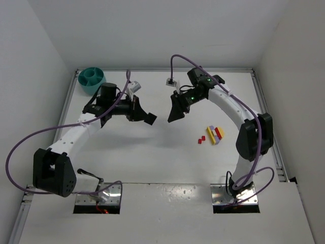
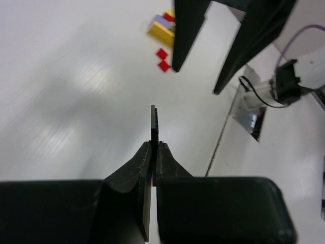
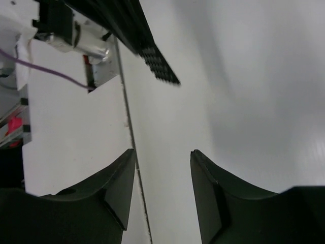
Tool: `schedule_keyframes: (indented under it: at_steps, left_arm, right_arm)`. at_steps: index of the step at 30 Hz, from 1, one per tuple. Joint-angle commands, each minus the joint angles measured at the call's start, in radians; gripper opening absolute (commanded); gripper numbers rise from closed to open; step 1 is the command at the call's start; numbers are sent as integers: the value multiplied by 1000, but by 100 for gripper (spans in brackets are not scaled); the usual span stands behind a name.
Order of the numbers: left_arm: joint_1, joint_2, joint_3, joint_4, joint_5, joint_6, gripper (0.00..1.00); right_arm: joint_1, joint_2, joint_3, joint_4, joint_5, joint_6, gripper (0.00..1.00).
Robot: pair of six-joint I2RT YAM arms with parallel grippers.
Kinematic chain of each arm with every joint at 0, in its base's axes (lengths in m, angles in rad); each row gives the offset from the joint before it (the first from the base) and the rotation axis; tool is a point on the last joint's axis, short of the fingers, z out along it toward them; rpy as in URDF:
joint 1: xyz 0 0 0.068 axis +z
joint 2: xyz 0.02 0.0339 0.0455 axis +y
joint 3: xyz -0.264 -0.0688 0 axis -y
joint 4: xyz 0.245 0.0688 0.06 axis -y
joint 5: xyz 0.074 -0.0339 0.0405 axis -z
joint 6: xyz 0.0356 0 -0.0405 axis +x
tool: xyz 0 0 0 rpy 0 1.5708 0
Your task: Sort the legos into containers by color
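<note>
A: Where do the legos lie?

B: They lie in a loose group on the right half of the tabletop, close beside the right arm. The yellow brick lies flat with the purple piece touching it. A red piece sits against the same cluster. The two small red pieces lie just beside the group, on its side toward the middle of the tabletop, and do not touch it.

A: And the containers?

B: The teal bowl stands at the far left corner, well apart from every brick. Its curved dividers show from above. Whether anything is inside the compartments cannot be told at this size.

A: What is the state of the left hand?

B: It is clenched, with the fingers closed on a thin black piece. It is held above the middle of the tabletop with its tips pointing right.

A: And the right hand?

B: It is released. The fingers stand apart, and only bare tabletop shows through the gap. It faces the left hand tip to tip, near it but not touching.

A: Is either hand in contact with the bricks?

B: No. Both hands are away from the group and from the bowl.
</note>
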Motion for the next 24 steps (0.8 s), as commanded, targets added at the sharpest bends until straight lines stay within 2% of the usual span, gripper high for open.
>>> schedule_keyframes:
  at_steps: [1,4,6,8,12,16,24]
  left_arm:
    - [71,-28,91,-105,-97,46,0]
    - [152,-6,128,-143,-228,72,0]
    - [190,9,154,-152,-304,94,0]
    - [242,49,241,-207,-411,166,0]
    - [336,214,439,-299,-565,198,0]
    - [430,334,566,-299,-640,129,0]
    - [459,489,744,-246,-793,-4,0]
  right_arm:
    - [-25,-85,-39,114,122,94,48]
    - [-44,-118,-86,180,241,152,49]
    - [-44,-118,-96,191,255,162,49]
    - [-53,-118,-96,191,266,162,49]
    - [-53,-118,-96,191,266,162,49]
    - [-62,-107,-96,191,266,162,49]
    - [-62,-98,-96,191,266,162,49]
